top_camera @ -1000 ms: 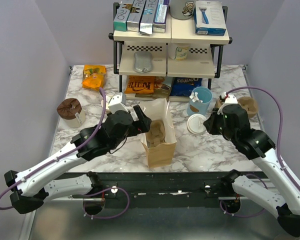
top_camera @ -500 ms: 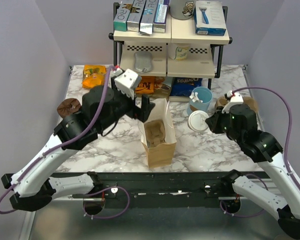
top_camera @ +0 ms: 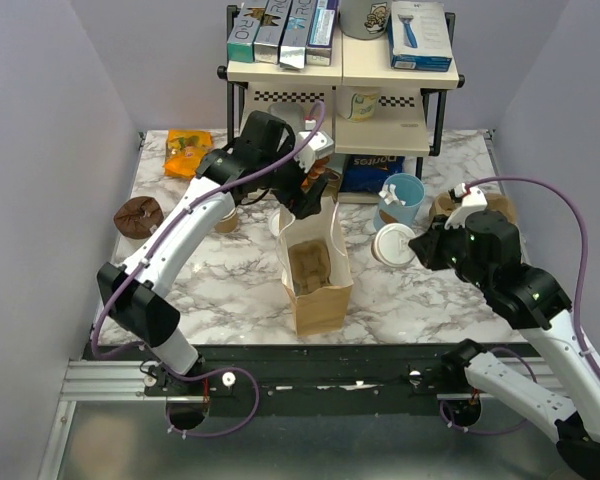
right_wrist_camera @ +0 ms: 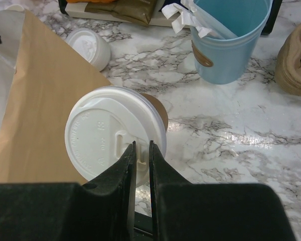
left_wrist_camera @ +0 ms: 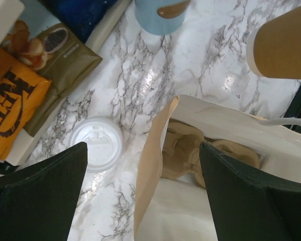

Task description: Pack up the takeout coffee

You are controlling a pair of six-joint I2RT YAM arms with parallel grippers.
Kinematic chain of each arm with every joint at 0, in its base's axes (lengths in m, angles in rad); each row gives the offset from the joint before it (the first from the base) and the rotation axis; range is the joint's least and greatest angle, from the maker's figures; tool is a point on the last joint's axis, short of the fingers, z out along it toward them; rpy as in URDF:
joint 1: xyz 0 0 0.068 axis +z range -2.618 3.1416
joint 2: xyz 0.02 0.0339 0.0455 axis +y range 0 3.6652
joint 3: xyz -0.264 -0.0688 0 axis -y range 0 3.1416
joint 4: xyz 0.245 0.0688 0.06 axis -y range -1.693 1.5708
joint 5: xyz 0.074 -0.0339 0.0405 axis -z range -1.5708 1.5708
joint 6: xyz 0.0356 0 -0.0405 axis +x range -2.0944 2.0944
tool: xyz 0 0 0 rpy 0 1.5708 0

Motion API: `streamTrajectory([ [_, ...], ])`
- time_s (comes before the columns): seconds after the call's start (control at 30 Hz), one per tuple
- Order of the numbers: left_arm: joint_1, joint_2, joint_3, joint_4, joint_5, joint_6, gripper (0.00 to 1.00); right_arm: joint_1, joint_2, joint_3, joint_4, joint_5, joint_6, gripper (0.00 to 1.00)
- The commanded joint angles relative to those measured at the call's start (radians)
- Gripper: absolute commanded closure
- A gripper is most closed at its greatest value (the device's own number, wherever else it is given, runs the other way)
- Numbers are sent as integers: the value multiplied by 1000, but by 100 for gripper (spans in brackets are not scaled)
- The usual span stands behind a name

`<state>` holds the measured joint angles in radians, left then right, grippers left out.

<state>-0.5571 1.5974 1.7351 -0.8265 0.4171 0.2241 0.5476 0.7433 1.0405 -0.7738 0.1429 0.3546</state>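
Note:
The takeout coffee, a tan paper cup with a white lid, hangs tilted just right of the brown paper bag. My right gripper is shut on the lid's raised tab and shows from above too, right gripper beside the coffee. The bag stands open with a pulp cup carrier inside. My left gripper is open over the bag's far rim, its fingers straddling the bag's side wall. From above, the left gripper hovers at the bag's back edge.
A second white-lidded cup stands on the marble behind the bag. A light-blue cup and a stack of pulp carriers sit at the right. Snack bags lie under the shelf rack. A brown round object sits at the left.
My left arm has swung forward from beside the bag to its far rim, still open. The right gripper has kept the coffee almost in place.

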Motion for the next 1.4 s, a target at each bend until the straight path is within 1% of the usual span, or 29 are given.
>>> streamTrajectory([
  [0.0, 8, -1, -14, -17, 92, 41, 5, -5, -10, 23, -25, -5, -22, 99],
  [0.07, 8, 10, -40, 3, 46, 14, 10, -5, -16, 27, -27, 13, -26, 99],
  [0.1, 9, 10, -51, 7, 29, 3, 22, -5, -22, 32, -30, 24, -28, 99],
  [0.17, 8, -4, -98, 45, 14, -28, 39, -5, -28, 45, -41, 47, -28, 99],
  [0.2, 8, -31, -117, 76, 11, -48, 50, -5, -32, 52, -44, 53, -28, 99],
  [0.27, 8, -65, -172, 116, 9, -75, 60, -5, -32, 65, -59, 60, -28, 99],
  [0.3, 8, -97, -192, 130, 0, -83, 69, -5, -30, 72, -65, 64, -25, 99],
  [0.33, 8, -112, -207, 160, -20, -124, 76, -6, -25, 76, -70, 66, -25, 99],
  [0.4, 8, -143, -235, 182, -67, -187, 96, -5, -22, 98, -76, 76, -25, 99],
  [0.43, 6, -149, -239, 184, -84, -284, 100, -5, -16, 105, -76, 80, -26, 99],
  [0.47, 3, -154, -244, 181, -109, -337, 100, -5, -12, 111, -79, 95, -26, 99],
  [0.5, 2, -162, -244, 184, -188, -400, 100, -5, -4, 128, -81, 106, -25, 99],
  [0.53, -1, -166, -247, 178, -236, -472, 100, -5, -1, 136, -85, 116, -22, 99],
  [0.57, -3, -172, -271, 179, -274, -602, 100, -5, 13, 145, -96, 132, -19, 99],
  [0.63, -3, -209, -305, 184, -355, -713, 100, -5, 24, 176, -105, 136, -8, 99],
  [0.67, -3, -232, -353, 196, -392, -839, 100, -5, 34, 185, -111, 135, -5, 99],
  [0.7, -3, -288, -382, 207, -447, -895, 100, -5, 39, 191, -111, 132, 1, 99],
  [0.77, -1, -355, -484, 288, -445, -986, 100, -5, 48, 199, -113, 130, 4, 99],
  [0.8, -1, -402, -500, 302, -443, -1037, 100, -5, 56, 201, -113, 132, 9, 99],
  [0.83, -3, -419, -505, 294, -439, -1064, 100, -5, 56, 202, -111, 132, 10, 99],
  [0.93, -9, -471, -514, 227, -517, -1185, 100, -6, 64, 207, -99, 145, 4, 99],
  [0.97, -12, -494, -558, 227, -550, -1218, 100, -6, 68, 213, -101, 158, 3, 99],
  [1.0, -13, -542, -587, 236, -555, -1253, 100, -6, 70, 214, -102, 191, 3, 99],
  [1.03, -20, -563, -617, 286, -549, -1275, 100, -8, 76, 216, -102, 211, 4, 99],
  [1.07, -23, -580, -637, 296, -546, -1278, 100, -8, 79, 219, -104, 227, 3, 99],
  [1.13, -29, -585, -614, 235, -592, -1278, 100, -8, 91, 236, -107, 251, 4, 99],
  [1.17, -53, -582, -594, 216, -612, -1278, 100, -9, 94, 240, -105, 253, 6, 99],
  [1.23, -72, -568, -585, 196, -618, -1270, 100, -9, 103, 259, -107, 257, 10, 99],
  [1.37, -101, -533, -566, 152, -633, -1307, 100, -11, 119, 285, -105, 258, 15, 99],
])
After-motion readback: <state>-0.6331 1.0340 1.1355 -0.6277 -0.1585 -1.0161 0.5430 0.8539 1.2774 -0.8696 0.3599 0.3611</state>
